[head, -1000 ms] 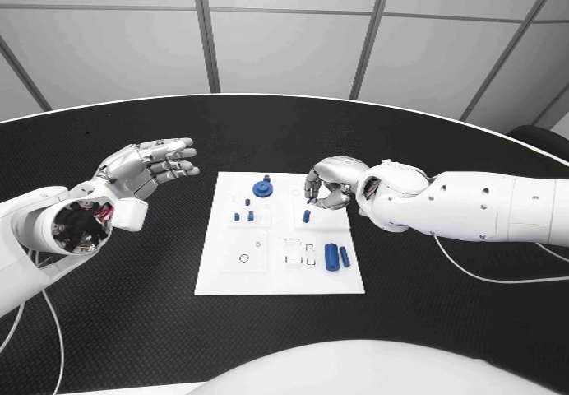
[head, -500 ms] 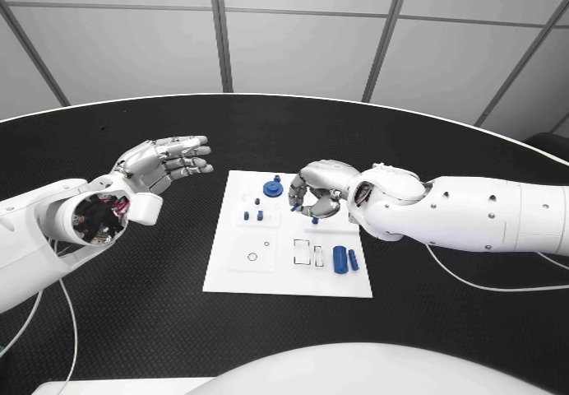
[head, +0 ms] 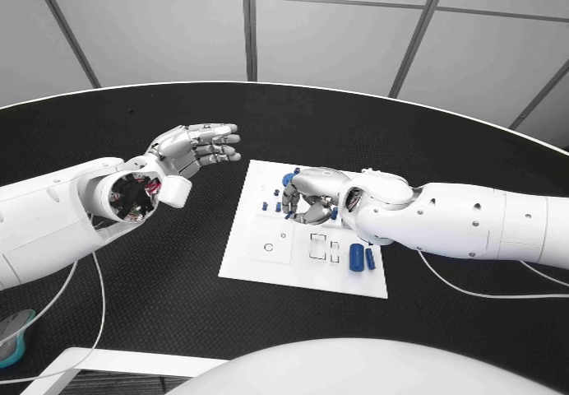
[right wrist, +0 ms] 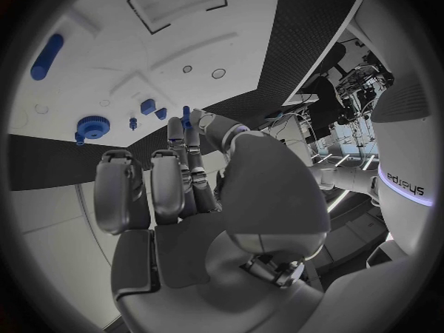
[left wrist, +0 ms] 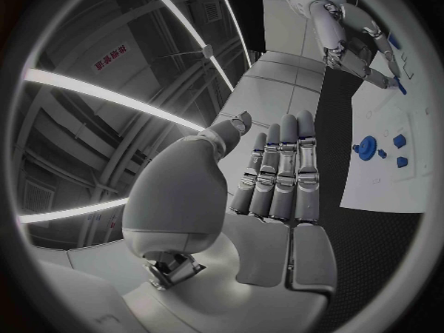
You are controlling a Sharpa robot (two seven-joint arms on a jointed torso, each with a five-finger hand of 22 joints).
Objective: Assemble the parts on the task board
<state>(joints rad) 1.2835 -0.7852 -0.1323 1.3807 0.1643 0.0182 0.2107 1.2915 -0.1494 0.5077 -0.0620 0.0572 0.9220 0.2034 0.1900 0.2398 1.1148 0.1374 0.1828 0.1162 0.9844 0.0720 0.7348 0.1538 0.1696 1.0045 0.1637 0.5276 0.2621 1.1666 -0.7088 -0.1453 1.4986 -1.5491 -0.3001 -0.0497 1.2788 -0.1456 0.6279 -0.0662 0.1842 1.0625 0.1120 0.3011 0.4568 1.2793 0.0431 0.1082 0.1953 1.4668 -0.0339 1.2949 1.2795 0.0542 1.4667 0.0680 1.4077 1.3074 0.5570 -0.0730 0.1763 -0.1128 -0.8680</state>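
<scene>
Seemingly the right hand (head: 311,196) has its fingers (right wrist: 186,137) pinched on a small blue part (right wrist: 185,115) over the task board (head: 284,267) – seat it vertically, w/ light pressure. Left hand (head: 196,148) empty, fingers apart, above the tabletop (head: 142,288).

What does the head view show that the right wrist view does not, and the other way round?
Head view alone: the left hand, raised beside the board with nothing in it, and two long blue parts lying near the board's close edge.
Both views: a small blue part at the right hand's fingertips; whether it is pinched, I cannot tell.
Both: the white board, the round blue part, and the right hand over the board.
</scene>
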